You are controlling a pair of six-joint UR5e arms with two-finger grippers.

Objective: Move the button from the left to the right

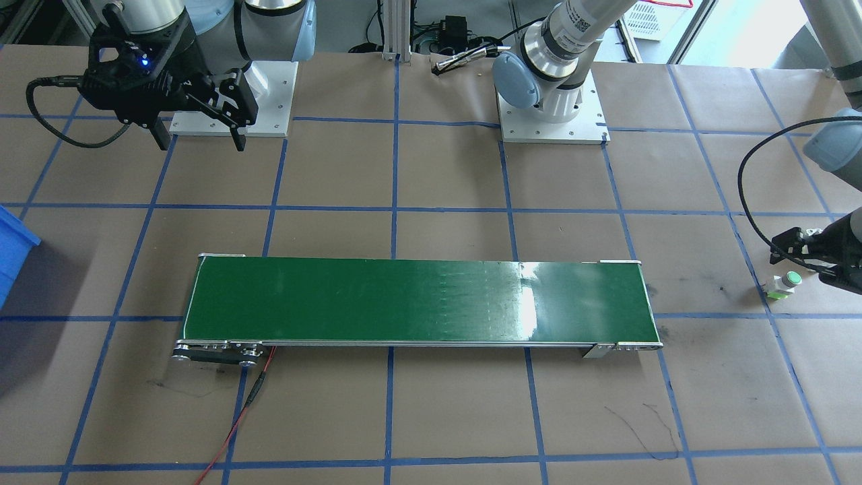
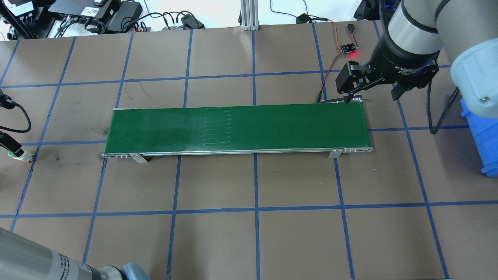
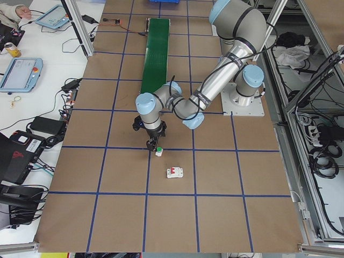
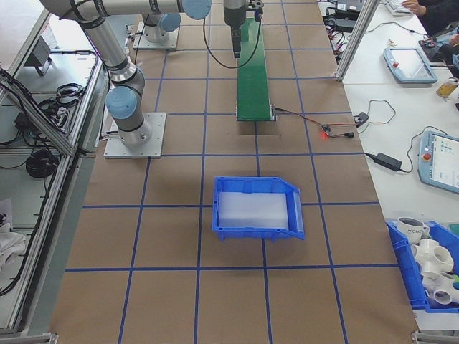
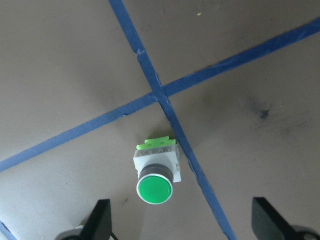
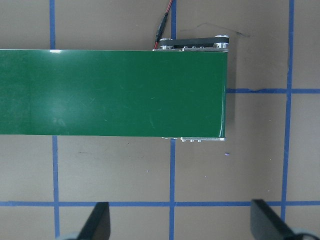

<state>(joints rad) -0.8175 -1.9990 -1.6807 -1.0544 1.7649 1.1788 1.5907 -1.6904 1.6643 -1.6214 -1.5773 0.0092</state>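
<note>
Near the table's left edge, the light, rigid button [image 5: 155, 171] stood upright below the left gripper's [image 5: 181, 225] spread fingers, best pinched across its squarish base; the right gripper [image 6: 177, 225] hung open too.

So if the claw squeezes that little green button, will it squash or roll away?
Probably neither. The button looks like hard moulded plastic, so likely stiff and light. It lies on its squarish base, which should stop rolling, though its round cap could slip between the fingers.

Button [image 5: 155, 172] beside tape crossing [image 5: 159, 93]
</note>
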